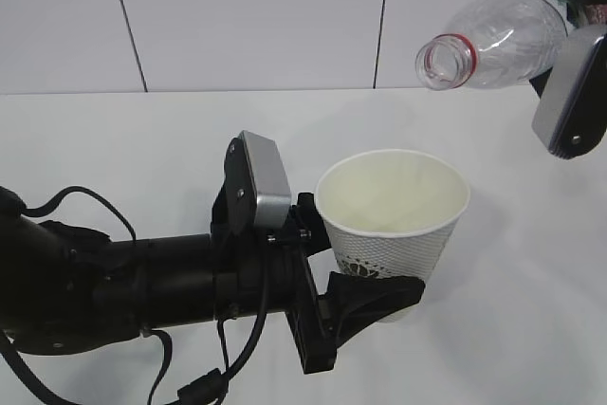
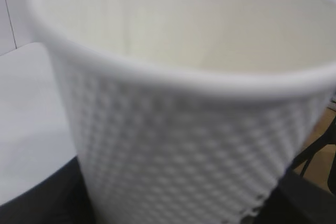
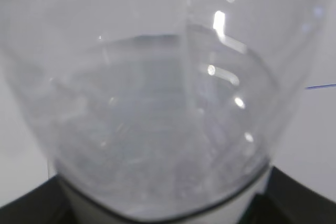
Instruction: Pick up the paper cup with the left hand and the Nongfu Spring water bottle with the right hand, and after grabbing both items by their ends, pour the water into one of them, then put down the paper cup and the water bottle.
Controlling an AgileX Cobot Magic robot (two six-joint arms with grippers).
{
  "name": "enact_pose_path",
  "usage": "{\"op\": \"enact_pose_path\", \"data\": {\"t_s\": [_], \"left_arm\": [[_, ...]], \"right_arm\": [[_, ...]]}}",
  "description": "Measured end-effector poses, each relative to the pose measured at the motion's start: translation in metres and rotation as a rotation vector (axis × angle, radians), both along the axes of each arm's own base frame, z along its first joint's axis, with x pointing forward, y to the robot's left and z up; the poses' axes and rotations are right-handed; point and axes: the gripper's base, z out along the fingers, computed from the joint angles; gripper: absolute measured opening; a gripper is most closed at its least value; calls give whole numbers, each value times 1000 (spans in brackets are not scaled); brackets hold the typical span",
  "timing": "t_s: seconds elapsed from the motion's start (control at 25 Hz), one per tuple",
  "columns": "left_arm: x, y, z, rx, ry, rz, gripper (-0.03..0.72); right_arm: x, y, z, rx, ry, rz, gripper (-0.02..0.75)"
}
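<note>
- Your left hand [image 1: 365,277] is closed around the lower part of the paper cup [image 1: 394,225]; in the exterior view one black finger [image 1: 375,293] wraps the near side of the cup's base and the other sits behind it, against the wall.
- You hold the cup upright, mouth up, lifted off the white table [image 1: 142,139], at about the middle of that view.
- In your left wrist view the cup [image 2: 184,129] fills nearly the whole picture: dimpled white wall, rolled rim, pale inside. You cannot see the bottom of the cup, so you cannot tell whether any water is in it.
- Your right hand [image 1: 574,26] grips the water bottle [image 1: 493,40] by its lower half at the top right of the exterior view; only part of the hand shows, but the bottle hangs in the air with nothing else bearing it.
- The bottle lies tipped close to level, its open mouth with the red ring pointing left and a little down, above the cup and to its right, well apart from the rim.
- No stream shows between the bottle's mouth and the cup.
- In your right wrist view the clear bottle [image 3: 163,103] fills the picture, with the black fingers [image 3: 299,192] at the lower corners on either side of it. A faint line across the bottle may be a water level; you cannot tell for sure.
</note>
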Motion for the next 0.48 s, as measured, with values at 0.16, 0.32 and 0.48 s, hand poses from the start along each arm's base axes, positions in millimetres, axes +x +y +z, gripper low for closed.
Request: {"op": "enact_pose_path", "data": {"t_s": [0.16, 0.32, 0.48], "left_arm": [[0, 0, 0, 0, 0, 0, 537], [0, 0, 0, 2, 0, 0, 537], [0, 0, 0, 0, 1, 4, 537]], "right_arm": [[0, 0, 0, 0, 0, 0, 456], [0, 0, 0, -2, -1, 0, 456], [0, 0, 0, -4, -2, 0, 456]]}}
